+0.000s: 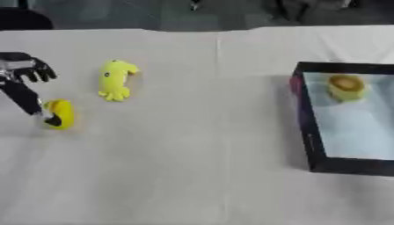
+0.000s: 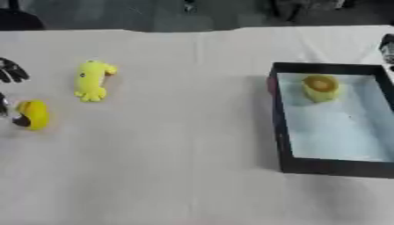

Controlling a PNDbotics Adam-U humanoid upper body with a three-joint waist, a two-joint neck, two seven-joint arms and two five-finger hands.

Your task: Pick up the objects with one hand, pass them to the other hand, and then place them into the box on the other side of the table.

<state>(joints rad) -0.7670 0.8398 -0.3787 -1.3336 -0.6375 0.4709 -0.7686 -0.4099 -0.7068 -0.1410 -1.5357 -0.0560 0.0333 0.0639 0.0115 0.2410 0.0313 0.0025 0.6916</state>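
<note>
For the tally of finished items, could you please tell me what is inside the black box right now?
The black box holds one yellowish round object near its far end, on a pale floor. The box's near wall hides the strip of floor just behind it.

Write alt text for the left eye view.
The left robot hand touches a small yellow object at the left of a white table. A yellow toy lies nearby; a black box at right holds a yellowish item.
</note>
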